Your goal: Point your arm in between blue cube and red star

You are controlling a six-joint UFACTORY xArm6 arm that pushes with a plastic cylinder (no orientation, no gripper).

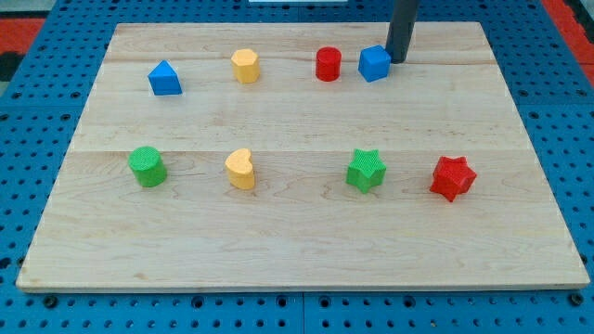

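My tip [400, 61] comes down near-vertically from the frame's top edge, which cuts off the rod's upper part; it carries no gripper and holds nothing. It stands just right of the blue cube [374, 63], upper right of the bench [297, 250]. The red star [452, 177] lies well below, lower right. Eight blocks: two blue, two red, two yellow, two green.

Coloured blocks on one wooden board [297, 232]: eight. Blue: one cube [374, 63], one triangular block [164, 79]. Red: one cylinder [328, 64], one star [452, 177]. Yellow: one hexagonal block [245, 66], one heart [240, 169]. Green: one cylinder [148, 166], one star [367, 170].
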